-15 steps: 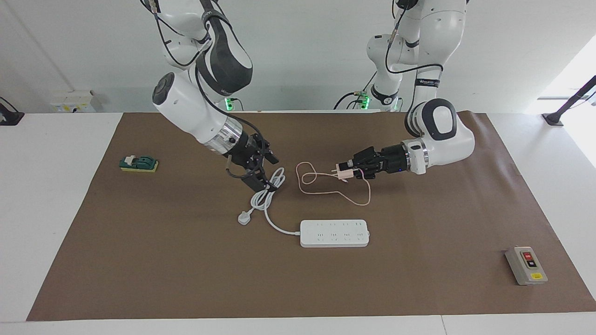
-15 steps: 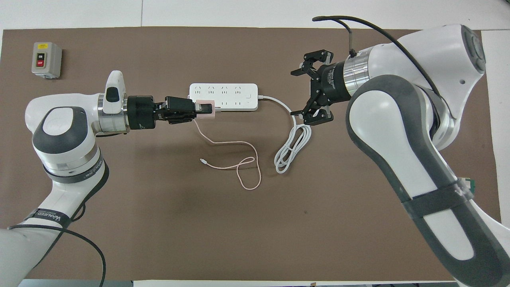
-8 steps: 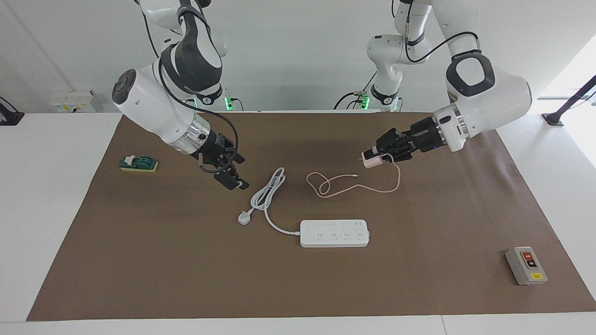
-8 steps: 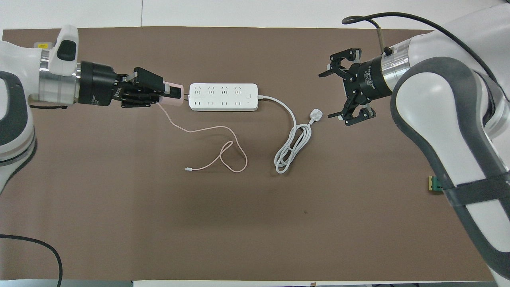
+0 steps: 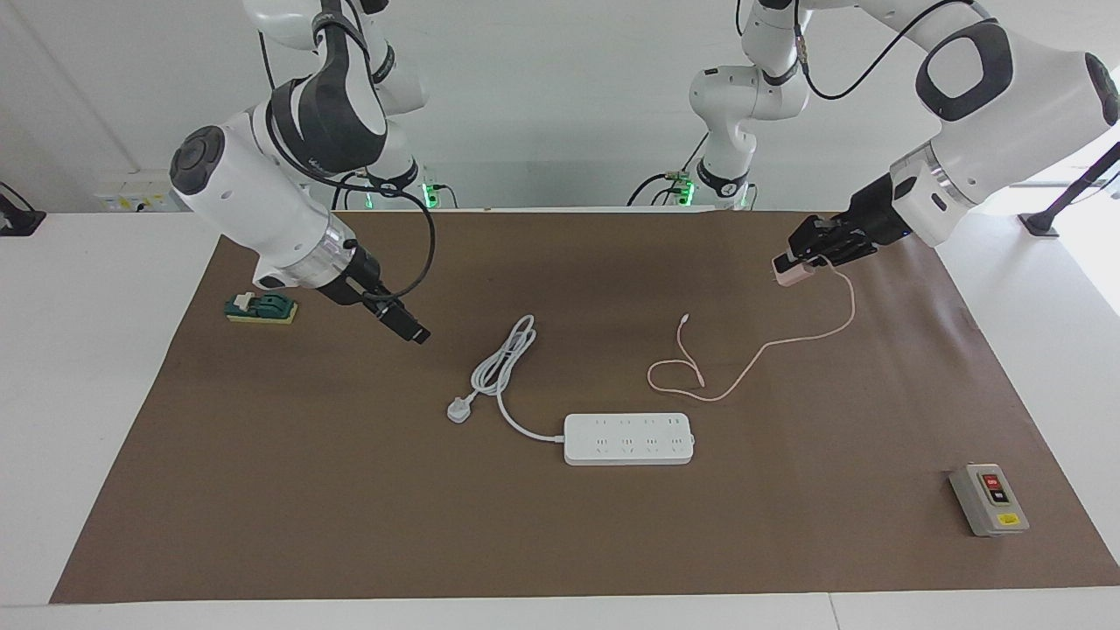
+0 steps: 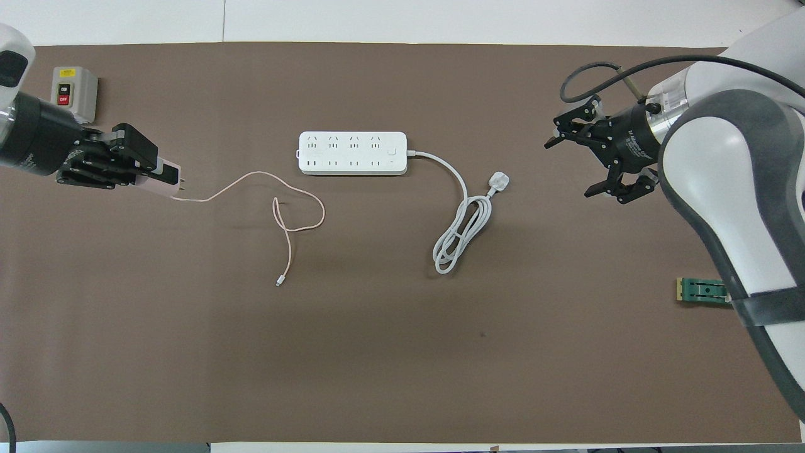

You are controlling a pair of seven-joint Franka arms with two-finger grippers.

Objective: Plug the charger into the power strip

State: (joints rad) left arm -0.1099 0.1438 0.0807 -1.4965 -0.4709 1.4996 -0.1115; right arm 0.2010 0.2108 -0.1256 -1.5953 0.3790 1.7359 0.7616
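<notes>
It was a robotics lab, laid out for testing rather than for living or trade. Two white Franka arms, the left arm [image 5: 989,114] and the right arm [image 5: 262,201], were mounted at one edge of a plain white table [image 5: 87,394] against a bare white wall [image 5: 560,105], with green indicator lights glowing at their bases. A brown mat [image 5: 560,525] covered the work area, and the few items on it, among them a grey switch box [image 5: 989,500] and a green block [image 5: 261,307], lay well apart like test props.
</notes>
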